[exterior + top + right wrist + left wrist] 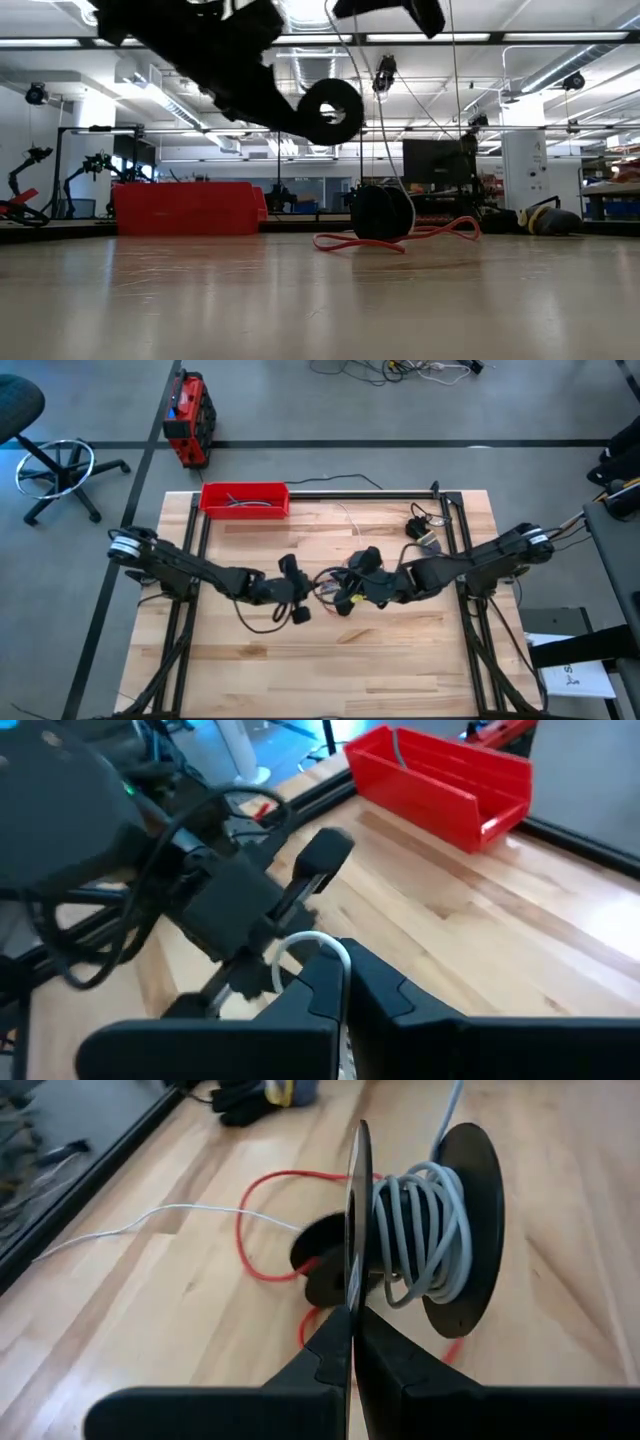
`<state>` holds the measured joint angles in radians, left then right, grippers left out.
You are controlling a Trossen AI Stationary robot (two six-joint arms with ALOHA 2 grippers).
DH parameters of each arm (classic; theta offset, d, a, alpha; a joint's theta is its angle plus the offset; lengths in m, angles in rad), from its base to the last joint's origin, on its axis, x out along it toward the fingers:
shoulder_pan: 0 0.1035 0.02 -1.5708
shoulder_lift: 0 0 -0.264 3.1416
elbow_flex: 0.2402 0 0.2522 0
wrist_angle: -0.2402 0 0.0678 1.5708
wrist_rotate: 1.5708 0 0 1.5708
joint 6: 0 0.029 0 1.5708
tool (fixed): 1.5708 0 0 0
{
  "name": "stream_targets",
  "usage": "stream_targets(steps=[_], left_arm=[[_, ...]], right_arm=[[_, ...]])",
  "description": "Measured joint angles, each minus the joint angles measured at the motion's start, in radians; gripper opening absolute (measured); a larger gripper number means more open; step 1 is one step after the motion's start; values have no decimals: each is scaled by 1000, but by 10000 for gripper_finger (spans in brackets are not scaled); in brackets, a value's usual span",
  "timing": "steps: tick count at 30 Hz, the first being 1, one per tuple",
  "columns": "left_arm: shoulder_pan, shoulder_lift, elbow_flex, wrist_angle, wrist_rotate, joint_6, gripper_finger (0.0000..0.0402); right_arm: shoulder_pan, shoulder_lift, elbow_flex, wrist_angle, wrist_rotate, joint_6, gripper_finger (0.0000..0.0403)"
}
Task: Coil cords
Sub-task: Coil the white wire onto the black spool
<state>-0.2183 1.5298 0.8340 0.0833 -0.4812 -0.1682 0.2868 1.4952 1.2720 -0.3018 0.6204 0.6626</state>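
The winding step is in hand. In the left wrist view the left gripper (352,1342) has its fingers pressed together on the thin near flange of a black spool (420,1230), and several turns of the white cord (420,1225) already sit on the core between the two flanges. The spool is held off the table, as the low view (330,110) shows. Just beyond it, the right gripper (343,982) pinches the white cord (300,948) between closed fingers, and a free run of it trails across the wood toward the table edge (150,1220). The red cord (262,1220) lies loose on the table in open loops around a second black disc (382,212), apparently not yet wound. The next move probably calls for the right gripper to carry the white cord around the core while the left holds the spool steady, keeping the cord taut and inside the flanges. Farther back, a red tray (245,499) stands at the far edge. In the high view both grippers (295,592) (352,592) merge with the cords into one dark cluster, so the contact points cannot be read there. The white cord's free end cannot be traced, and the right wrist view does not show the spool clearly.
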Motion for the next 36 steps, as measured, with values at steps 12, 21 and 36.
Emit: stream_targets(steps=[12, 21, 36], left_arm=[[81, 74, 41, -18, -32, -291, 0], [95, 79, -52, 378, 78, -292, 0], [103, 41, -67, 580, 19, -376, 0]], right_arm=[[-13, 78, 0, 83, -61, -8, 0], [-35, 80, 0, 75, -27, -8, 0], [-26, 166, 0, 8, -96, 33, 0]])
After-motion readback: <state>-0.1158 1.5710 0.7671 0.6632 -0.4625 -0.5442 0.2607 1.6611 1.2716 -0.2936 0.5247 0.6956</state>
